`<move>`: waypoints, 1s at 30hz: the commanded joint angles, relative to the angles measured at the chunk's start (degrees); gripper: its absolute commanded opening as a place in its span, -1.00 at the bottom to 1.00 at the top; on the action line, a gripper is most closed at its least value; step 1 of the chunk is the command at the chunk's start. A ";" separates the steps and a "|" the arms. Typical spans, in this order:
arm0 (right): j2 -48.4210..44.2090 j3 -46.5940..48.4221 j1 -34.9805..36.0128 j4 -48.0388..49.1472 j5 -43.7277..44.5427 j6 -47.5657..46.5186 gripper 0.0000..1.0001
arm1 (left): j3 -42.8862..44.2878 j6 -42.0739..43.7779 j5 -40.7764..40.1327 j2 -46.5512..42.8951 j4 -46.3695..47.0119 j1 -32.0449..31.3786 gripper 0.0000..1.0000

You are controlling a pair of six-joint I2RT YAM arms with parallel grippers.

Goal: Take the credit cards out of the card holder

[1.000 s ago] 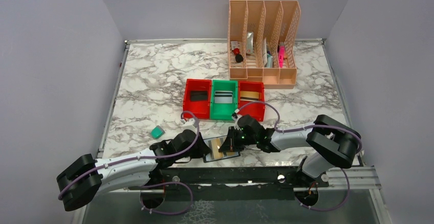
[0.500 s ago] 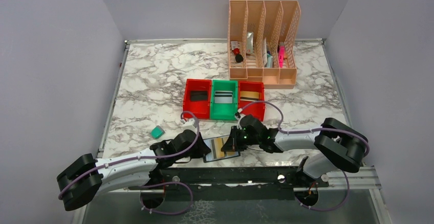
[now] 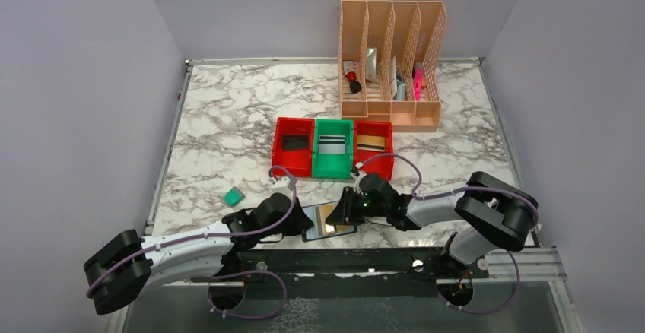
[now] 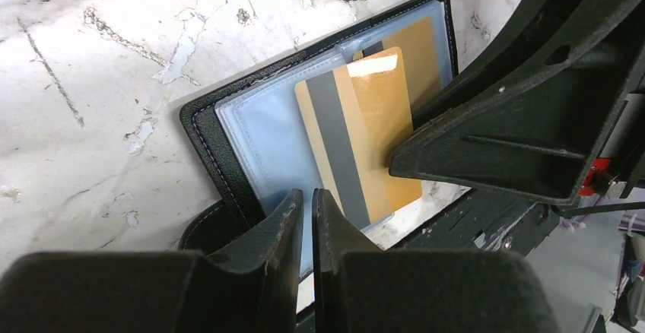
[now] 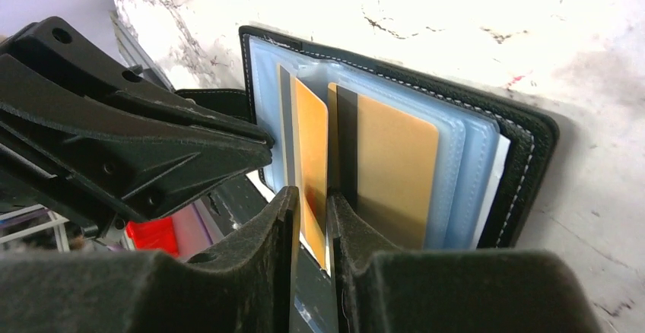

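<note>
1. Small teal block (image 3: pixel 233 195): lies alone on the marble surface (image 3: pixel 228 120), far to the left
2. Left pincer (image 4: pixel 304 196): fingers drawn almost together, pressing down on the left part of the card holder (image 4: pixel 255 131)
3. Card holder: black, opened flat at the near edge of the surface, blue-grey pockets facing up; it lies between the two arms' tips, in front of the green bin (image 3: pixel 333 172)
4. Gold card (image 4: pixel 357 135): has a grey stripe, stands partly out of its pocket and slants across the holder; a second gold card (image 4: pixel 426 52) sits deeper in the pocket beside it
5. Right pincer (image 5: pixel 312 196): fingers slightly apart, one on each side of the protruding card's edge
6. Red bins (image 3: pixel 277 150): one touching each side of the green bin, each of the three with something lying inside
7. Peach file rack (image 3: pixel 392 116): far right of the surface, well apart from the holder, small items in its slots
</note>
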 commanded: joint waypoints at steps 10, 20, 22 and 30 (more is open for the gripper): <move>1.53 -2.15 -0.51 5.11 0.33 2.56 -0.92 | 0.57 2.99 1.88 2.05 -2.92 -0.21 -0.72; -4.68 -3.23 -2.04 -0.26 0.84 0.20 -0.98 | 0.57 2.99 1.29 0.74 -4.02 -0.21 -0.72; -6.44 -3.53 -2.35 -0.68 0.08 -0.46 -0.98 | 0.57 2.99 1.05 0.03 -4.57 -0.21 -0.72; -12.05 -2.58 -2.94 -7.38 0.77 -3.89 -0.99 | 2.94 3.63 -1.33 -2.32 -9.20 -0.21 -0.61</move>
